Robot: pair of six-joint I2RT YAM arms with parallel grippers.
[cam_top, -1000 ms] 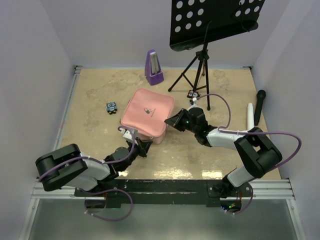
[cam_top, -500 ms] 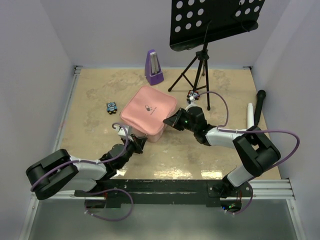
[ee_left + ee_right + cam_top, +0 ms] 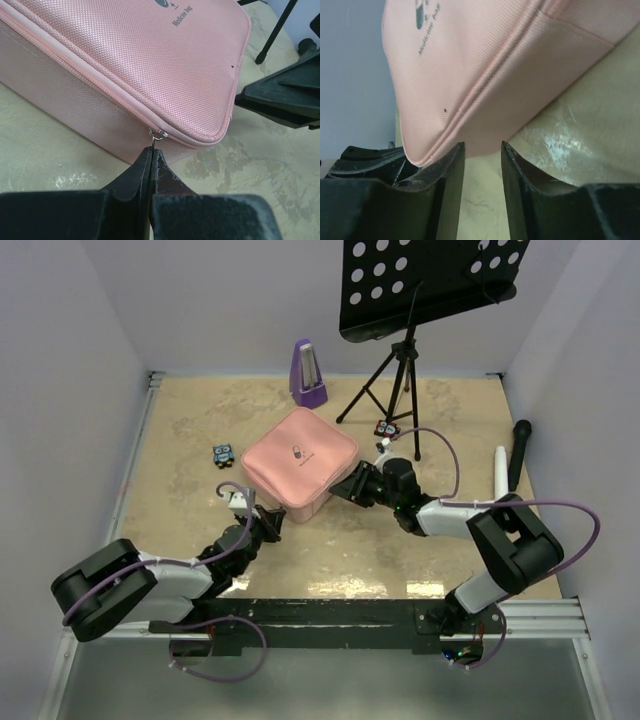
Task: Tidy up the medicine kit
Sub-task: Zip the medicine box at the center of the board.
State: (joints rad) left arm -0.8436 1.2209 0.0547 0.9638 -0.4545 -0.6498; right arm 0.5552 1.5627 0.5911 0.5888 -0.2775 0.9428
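The zipped pink square soft-sided medicine kit [image 3: 298, 462] lies near the purple pyramid metronome [image 3: 308, 375], on its arm-ward side, with the left gripper [image 3: 152, 150] pinched on its metal zip pull [image 3: 158, 133] and the right gripper [image 3: 482, 147] slightly apart at its corner.

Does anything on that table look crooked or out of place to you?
The pink medicine kit sits skewed, its corners pointing at the table edges, lid up. The left pincer is shut on its zip pull; nothing looks spilled or damaged.
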